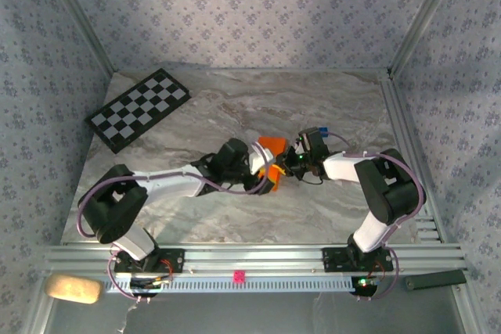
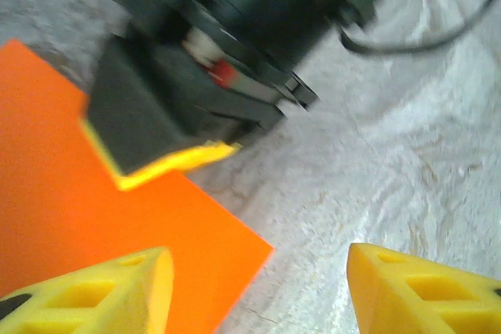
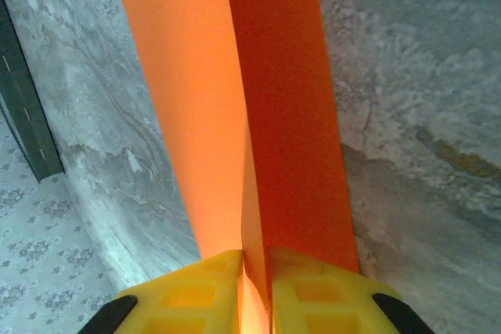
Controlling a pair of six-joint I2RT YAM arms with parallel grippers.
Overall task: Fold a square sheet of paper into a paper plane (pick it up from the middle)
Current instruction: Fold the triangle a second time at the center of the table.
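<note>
Grey-veined marble table surface [image 1: 235, 107], walled on three sides by patterned panels, with an aluminium rail along the near edge. Two white-and-black robot arms are bolted to that rail, the left arm [image 1: 168, 184] and the right arm [image 1: 380, 185], and both are bent inward so that their wrists meet near the middle of the surface. A black-and-white checkerboard panel [image 1: 138, 109] is laid flat and askew at the far left corner. The thin bright orange square sheet of paper [image 1: 272, 145] [image 3: 258, 99] [image 2: 70, 217] is found about the middle of the surface, between the two wrists, and is folded along a crease. The right gripper [image 3: 254, 271] is clamped on that crease, its yellow fingers [image 3: 207, 287] being pressed almost together with only the paper between them; two orange layers are seen running away from the grip. The left gripper [image 2: 258, 287] is held wide apart with nothing gripped, one yellow fingertip [image 2: 102, 295] being placed over a corner of the sheet and the other over bare marble. A small pink block [image 1: 239, 275] is set on the rail at the near edge.
</note>
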